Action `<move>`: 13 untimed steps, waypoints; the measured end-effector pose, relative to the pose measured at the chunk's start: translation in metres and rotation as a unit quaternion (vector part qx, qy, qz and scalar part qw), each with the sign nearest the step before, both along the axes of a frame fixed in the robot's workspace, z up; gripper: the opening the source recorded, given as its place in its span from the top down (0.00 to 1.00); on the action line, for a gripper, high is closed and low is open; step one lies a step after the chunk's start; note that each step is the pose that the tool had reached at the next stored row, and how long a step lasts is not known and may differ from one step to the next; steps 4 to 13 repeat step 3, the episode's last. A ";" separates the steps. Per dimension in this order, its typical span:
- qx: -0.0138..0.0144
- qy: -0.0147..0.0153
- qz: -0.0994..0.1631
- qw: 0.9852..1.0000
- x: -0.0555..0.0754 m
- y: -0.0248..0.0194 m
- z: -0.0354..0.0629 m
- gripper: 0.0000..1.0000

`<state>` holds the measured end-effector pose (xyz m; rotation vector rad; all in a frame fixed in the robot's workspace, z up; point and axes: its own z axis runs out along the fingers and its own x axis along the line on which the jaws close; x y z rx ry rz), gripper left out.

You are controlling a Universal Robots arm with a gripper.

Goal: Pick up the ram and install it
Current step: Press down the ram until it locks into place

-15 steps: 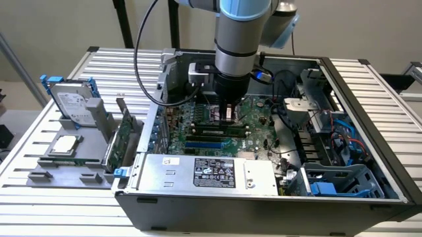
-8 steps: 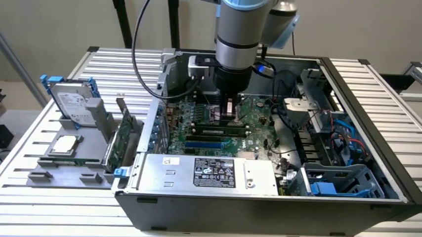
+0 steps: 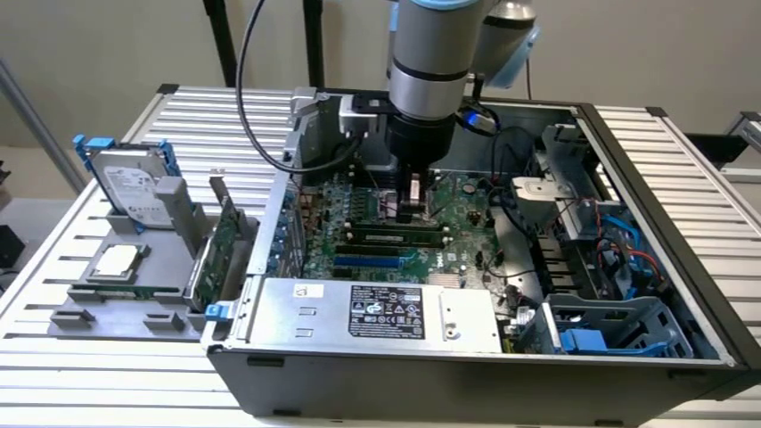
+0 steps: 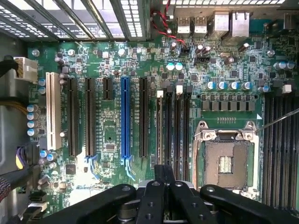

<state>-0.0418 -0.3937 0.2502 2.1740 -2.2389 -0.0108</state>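
My black two-fingered gripper [image 3: 412, 207] hung closed over the green motherboard [image 3: 393, 227], holding nothing, just above the black memory slots [image 4: 173, 126] inside the open grey computer case [image 3: 666, 232].

Under the matt black plastic end effector [image 4: 163, 196] lies a glossy green circuit-board motherboard [image 4: 112, 126] with a smooth blue plastic slot [image 4: 124, 116], a white plastic slot [image 4: 52, 112] and a shiny bare-metal socket frame [image 4: 226, 135]. Around it stands a dull grey sheet-metal computer case [image 3: 666, 223]. The arm above the end effector is brushed silver metal [image 3: 434, 53]. The ribbed silver metal tabletop [image 3: 214, 116] looks satin.
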 end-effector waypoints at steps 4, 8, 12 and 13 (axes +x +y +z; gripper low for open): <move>0.000 0.000 0.000 1.000 0.000 0.0000 0.0000 1.00; 0.000 0.000 0.000 1.000 0.000 0.0000 0.0000 1.00; 0.000 0.000 0.000 1.000 0.000 0.0000 0.0000 1.00; 0.000 0.000 0.000 1.000 0.000 0.0000 0.0000 1.00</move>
